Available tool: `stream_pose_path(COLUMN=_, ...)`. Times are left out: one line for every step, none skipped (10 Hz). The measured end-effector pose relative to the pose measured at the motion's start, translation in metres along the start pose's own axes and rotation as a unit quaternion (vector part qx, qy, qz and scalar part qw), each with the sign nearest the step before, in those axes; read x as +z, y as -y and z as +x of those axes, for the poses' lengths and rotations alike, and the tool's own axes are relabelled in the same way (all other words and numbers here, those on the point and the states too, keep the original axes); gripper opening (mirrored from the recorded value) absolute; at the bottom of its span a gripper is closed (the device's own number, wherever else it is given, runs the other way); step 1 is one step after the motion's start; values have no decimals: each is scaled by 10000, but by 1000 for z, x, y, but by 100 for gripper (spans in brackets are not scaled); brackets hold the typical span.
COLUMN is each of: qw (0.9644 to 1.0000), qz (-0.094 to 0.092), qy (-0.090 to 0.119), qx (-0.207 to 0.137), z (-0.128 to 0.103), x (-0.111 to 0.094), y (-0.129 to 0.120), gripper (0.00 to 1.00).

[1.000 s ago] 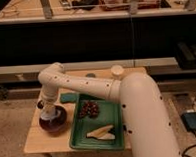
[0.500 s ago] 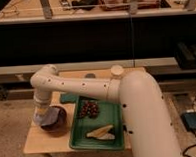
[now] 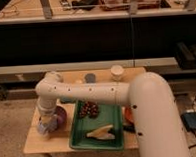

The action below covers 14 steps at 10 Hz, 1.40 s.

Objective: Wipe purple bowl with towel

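Observation:
The purple bowl [image 3: 60, 117] sits on the left part of the small wooden table [image 3: 32, 141]. My white arm reaches across from the right and bends down over it. My gripper [image 3: 46, 122] is low at the bowl's left rim and covers part of the bowl. A pale blue towel [image 3: 43, 128] shows bunched just under the gripper, against the bowl's left side. The gripper's tip is hidden behind the wrist and the towel.
A green tray [image 3: 80, 136] right of the bowl holds a dark brown cluster [image 3: 88, 111] and a pale cream object [image 3: 102, 134]. A white cup [image 3: 117, 72] and a grey cup [image 3: 90, 78] stand at the back edge. An orange object [image 3: 127, 113] shows behind my arm. A blue box [image 3: 194, 121] lies on the floor to the right.
My gripper has moved left, from over the bowl's middle to its left rim, with the towel under it. The bowl and tray have not moved.

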Motion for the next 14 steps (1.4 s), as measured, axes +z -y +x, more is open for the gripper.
stream_pose_path(qw=10000, qz=44, qy=17, qx=67, z=-11, x=3, y=4, gripper=0)
stream_pose_path(qw=9998, qz=89, qy=33, qx=147, z=-21, x=6, y=6, gripper=0)
stream_pose_path(qw=9995, qz=173, qy=37, qx=250, z=-31, x=14, y=9, gripper=0)
stream_pose_path(qw=9993, qz=200, qy=34, qx=318, z=-38, x=17, y=9, gripper=0)
stream_pose_path(qw=9987, qz=226, qy=10, qx=451, z=-47, x=18, y=7, gripper=0)
stream_pose_path(qw=9985, qz=236, qy=-14, qx=496, z=-54, x=19, y=3, gripper=0)
stream_pose_path(qw=9982, qz=218, qy=-34, qx=554, z=-62, x=17, y=-8, gripper=0)
stream_pose_path(qw=9980, qz=185, qy=-51, qx=599, z=-69, x=15, y=-19, gripper=0)
stream_pose_path(qw=9981, qz=101, qy=-84, qx=602, z=-73, x=9, y=-34, gripper=0)
stream_pose_path(qw=9983, qz=39, qy=-105, qx=567, z=-71, x=3, y=-43, gripper=0)
stream_pose_path(qw=9986, qz=-34, qy=-129, qx=511, z=-65, x=-5, y=-49, gripper=0)
stream_pose_path(qw=9990, qz=-107, qy=-141, qx=399, z=-52, x=-15, y=-55, gripper=0)
stream_pose_path(qw=9995, qz=-167, qy=-137, qx=209, z=-28, x=-21, y=-61, gripper=0)
stream_pose_path(qw=9997, qz=-167, qy=-129, qx=92, z=-14, x=-19, y=-64, gripper=0)
